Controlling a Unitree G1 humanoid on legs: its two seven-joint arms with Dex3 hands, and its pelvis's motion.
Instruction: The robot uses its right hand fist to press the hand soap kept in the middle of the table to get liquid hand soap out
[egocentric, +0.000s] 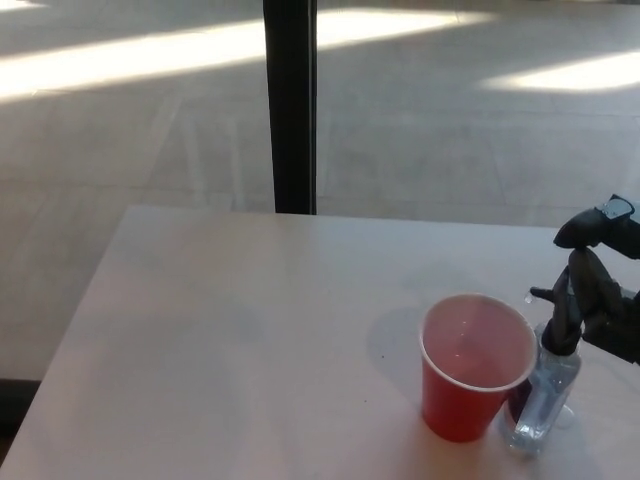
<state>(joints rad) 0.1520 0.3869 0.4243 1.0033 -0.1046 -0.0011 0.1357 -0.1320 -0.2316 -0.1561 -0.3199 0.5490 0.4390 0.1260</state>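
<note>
Head view: a clear hand soap bottle (543, 395) with a black pump stands upright near the counter's (220, 340) right front, touching a red cup (472, 366) on its left side. The robot's right hand (600, 290) comes in from the right edge, its dark fingers (590, 285) draped over the pump top; whether they are curled into a fist cannot be told. A drop hangs at the pump spout.

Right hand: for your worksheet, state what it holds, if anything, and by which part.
Nothing is gripped: the right hand rests on the pump head of the soap bottle.
</note>
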